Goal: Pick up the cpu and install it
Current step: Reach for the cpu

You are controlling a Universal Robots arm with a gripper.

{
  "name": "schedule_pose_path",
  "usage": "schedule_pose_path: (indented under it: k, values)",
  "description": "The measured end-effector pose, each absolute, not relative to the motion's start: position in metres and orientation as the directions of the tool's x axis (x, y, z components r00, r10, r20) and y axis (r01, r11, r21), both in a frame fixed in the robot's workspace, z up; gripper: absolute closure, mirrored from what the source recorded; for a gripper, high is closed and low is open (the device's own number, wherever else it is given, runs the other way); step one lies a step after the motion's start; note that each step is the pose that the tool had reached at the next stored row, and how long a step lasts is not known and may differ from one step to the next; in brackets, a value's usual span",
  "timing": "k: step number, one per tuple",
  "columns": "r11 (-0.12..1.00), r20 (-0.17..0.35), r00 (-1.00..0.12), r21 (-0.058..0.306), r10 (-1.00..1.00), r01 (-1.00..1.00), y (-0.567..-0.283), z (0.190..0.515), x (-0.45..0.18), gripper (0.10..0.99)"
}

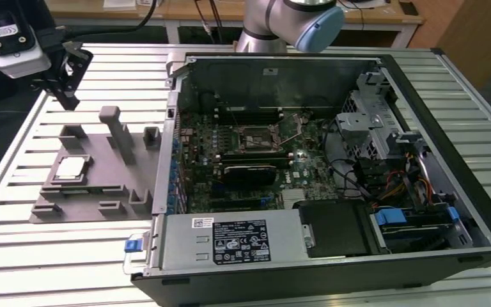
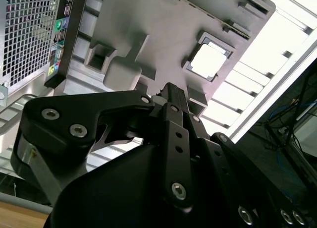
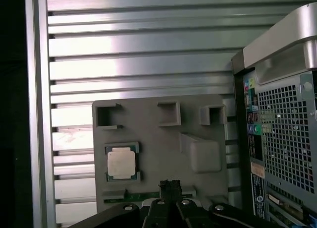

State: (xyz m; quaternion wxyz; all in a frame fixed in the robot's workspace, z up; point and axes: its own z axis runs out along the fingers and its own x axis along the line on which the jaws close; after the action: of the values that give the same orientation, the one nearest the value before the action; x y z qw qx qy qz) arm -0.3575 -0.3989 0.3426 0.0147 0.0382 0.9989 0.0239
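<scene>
The cpu (image 1: 71,167) is a small pale square chip lying flat in a recess of the grey plastic fixture (image 1: 100,185), at the exterior view's left. My gripper (image 1: 68,101) hangs above the table behind the fixture's far corner, well apart from the chip, its black fingers shut with nothing between them. In the first wrist view the cpu (image 3: 121,162) sits beside the gripper (image 3: 170,185) tip, with the fixture (image 3: 158,139) beneath. In the second wrist view the cpu (image 2: 210,59) glints beyond the gripper (image 2: 171,91). The open computer case (image 1: 450,160) shows its motherboard socket (image 1: 258,136).
Upright grey blocks (image 1: 113,125) rise from the fixture between the chip and the case. The case wall (image 1: 171,128) stands right beside the fixture. A power supply (image 1: 228,240) and drive bays (image 1: 382,141) fill the case's near and right sides. The slatted metal table (image 1: 23,256) carries everything.
</scene>
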Motion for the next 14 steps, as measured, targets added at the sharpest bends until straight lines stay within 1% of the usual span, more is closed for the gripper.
schedule_pose_path:
  k: [14]
  values:
    - [0.996, -0.028, -0.997, 0.049, 0.077, 0.076, -0.399, 0.327, -0.368, 0.980]
